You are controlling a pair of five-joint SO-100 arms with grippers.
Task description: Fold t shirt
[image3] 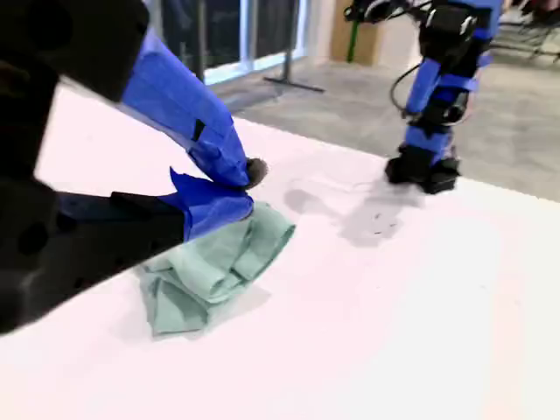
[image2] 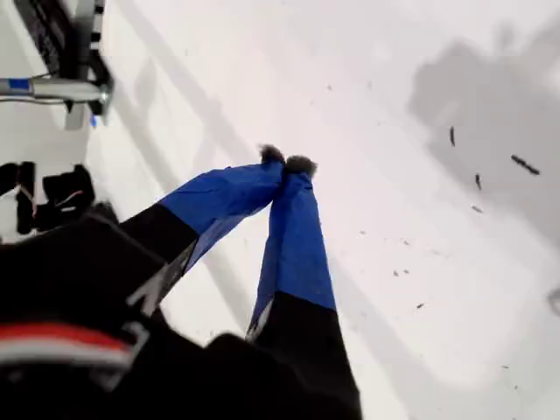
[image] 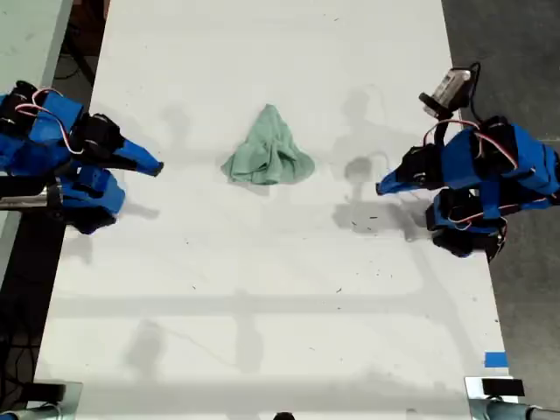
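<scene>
The t shirt point(image: 269, 156) is a pale mint-green bundle, crumpled into a rough cone on the white table point(image: 262, 289), a little beyond its middle. In the second wrist view the t shirt point(image3: 210, 262) lies just past the blue jaws. My second gripper point(image: 156, 167) is on the exterior view's left, shut and empty, with bare table between it and the cloth. Its tip point(image3: 245, 188) overlaps the cloth only by line of sight. My first gripper point(image: 382, 186) is on the exterior view's right, also shut on nothing. Its fingertips point(image2: 287, 162) meet above bare table.
Small dark specks point(image: 372, 219) dot the table near my first gripper. A blue tape mark point(image: 495, 359) and a metal clamp point(image: 494, 389) sit at the exterior view's lower right, another clamp point(image: 52, 394) at its lower left. Dark floor point(image: 516, 52) borders the table's right edge.
</scene>
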